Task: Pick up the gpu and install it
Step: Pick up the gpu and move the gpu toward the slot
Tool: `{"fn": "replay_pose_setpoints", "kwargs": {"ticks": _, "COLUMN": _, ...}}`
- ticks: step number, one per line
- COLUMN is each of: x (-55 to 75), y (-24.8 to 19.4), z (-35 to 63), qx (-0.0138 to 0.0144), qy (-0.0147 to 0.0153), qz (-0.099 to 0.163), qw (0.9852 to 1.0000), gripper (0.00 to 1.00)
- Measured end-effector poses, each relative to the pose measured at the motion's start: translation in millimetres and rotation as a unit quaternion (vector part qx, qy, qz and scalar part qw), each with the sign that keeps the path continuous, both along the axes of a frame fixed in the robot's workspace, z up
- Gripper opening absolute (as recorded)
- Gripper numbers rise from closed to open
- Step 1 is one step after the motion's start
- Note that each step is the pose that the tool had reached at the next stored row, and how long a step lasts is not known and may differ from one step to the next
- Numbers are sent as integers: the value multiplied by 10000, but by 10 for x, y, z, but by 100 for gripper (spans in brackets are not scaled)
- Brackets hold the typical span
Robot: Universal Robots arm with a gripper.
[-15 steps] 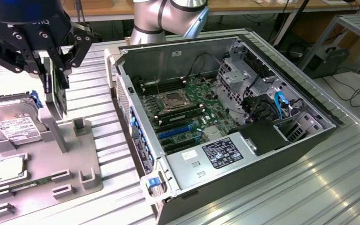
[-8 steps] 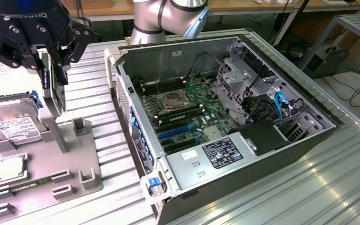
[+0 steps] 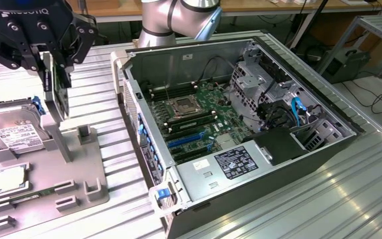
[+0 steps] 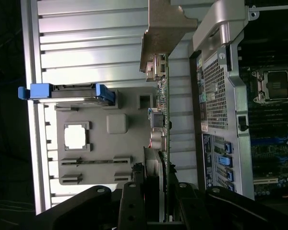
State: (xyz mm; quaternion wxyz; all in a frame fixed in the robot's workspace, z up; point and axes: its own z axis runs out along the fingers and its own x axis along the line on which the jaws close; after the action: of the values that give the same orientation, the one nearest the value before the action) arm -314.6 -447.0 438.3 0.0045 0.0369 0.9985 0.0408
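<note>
Aluminium slats of the table (image 3: 350,199) carry everything here. Largest on it is the open computer case (image 3: 177,64), lying on its side, well apart from the tool (image 3: 55,74) toward the exterior view's right. Its motherboard (image 3: 204,112) faces up and the blue expansion slots (image 3: 189,140) are bare. Directly beneath the tool sits the grey parts tray (image 3: 78,164), with a hard drive (image 3: 15,132) standing in it on the side of the tool away from the case.

The gpu (image 3: 58,107) is in the tool — clamped edge-on between the two fingers (image 4: 129,206), which press on its opposite faces. Its long axis runs roughly level, sideways out from the fingers, so the card hangs as a dark narrow slab with the silver end bracket (image 4: 165,28) upright at one end, above the tray. Whether the bracket is clear of the tray I cannot tell.

The arm (image 3: 171,20) reaches across from behind the case, wrist turned so the tool points down at the table. Installing, I judge, turns on this offset — the card stands upright over the tray, while the slots lie sideways from the tool, lower down inside the case.
</note>
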Motion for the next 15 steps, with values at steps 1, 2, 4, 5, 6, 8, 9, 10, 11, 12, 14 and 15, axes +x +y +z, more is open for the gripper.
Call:
{"fn": "replay_pose_setpoints", "kwargs": {"ticks": 1, "x": 0, "y": 0, "z": 6, "qx": 1, "qy": 0, "qz": 0, "qw": 10000, "gripper": 28}}
{"fn": "replay_pose_setpoints", "kwargs": {"ticks": 2, "x": 0, "y": -1, "z": 12, "qx": 2, "qy": -1, "qz": 0, "qw": 10000, "gripper": 28}}
{"fn": "replay_pose_setpoints", "kwargs": {"ticks": 4, "x": 0, "y": 0, "z": 27, "qx": 2, "qy": 0, "qz": 0, "qw": 10000, "gripper": 28}}
{"fn": "replay_pose_setpoints", "kwargs": {"ticks": 5, "x": 0, "y": 0, "z": 34, "qx": 2, "qy": 0, "qz": 0, "qw": 10000, "gripper": 28}}
{"fn": "replay_pose_setpoints", "kwargs": {"ticks": 6, "x": 0, "y": 0, "z": 45, "qx": 2, "qy": 0, "qz": 0, "qw": 10000, "gripper": 28}}
{"fn": "replay_pose_setpoints", "kwargs": {"ticks": 8, "x": 0, "y": 0, "z": 63, "qx": 2, "qy": 0, "qz": 0, "qw": 10000, "gripper": 28}}
{"fn": "replay_pose_setpoints", "kwargs": {"ticks": 9, "x": 0, "y": 0, "z": 70, "qx": 2, "qy": -1, "qz": 0, "qw": 10000, "gripper": 28}}
{"fn": "replay_pose_setpoints", "kwargs": {"ticks": 10, "x": 0, "y": 0, "z": 78, "qx": 2, "qy": 0, "qz": 0, "qw": 10000, "gripper": 28}}
{"fn": "replay_pose_setpoints", "kwargs": {"ticks": 11, "x": 0, "y": 0, "z": 85, "qx": 2, "qy": -1, "qz": 0, "qw": 10000, "gripper": 28}}
{"fn": "replay_pose_setpoints", "kwargs": {"ticks": 12, "x": 0, "y": -1, "z": 92, "qx": 2, "qy": 0, "qz": 0, "qw": 10000, "gripper": 28}}
{"fn": "replay_pose_setpoints", "kwargs": {"ticks": 14, "x": 0, "y": -1, "z": 110, "qx": 2, "qy": 0, "qz": 0, "qw": 10000, "gripper": 28}}
{"fn": "replay_pose_setpoints", "kwargs": {"ticks": 15, "x": 0, "y": 0, "z": 124, "qx": 2, "qy": 0, "qz": 0, "qw": 10000, "gripper": 28}}
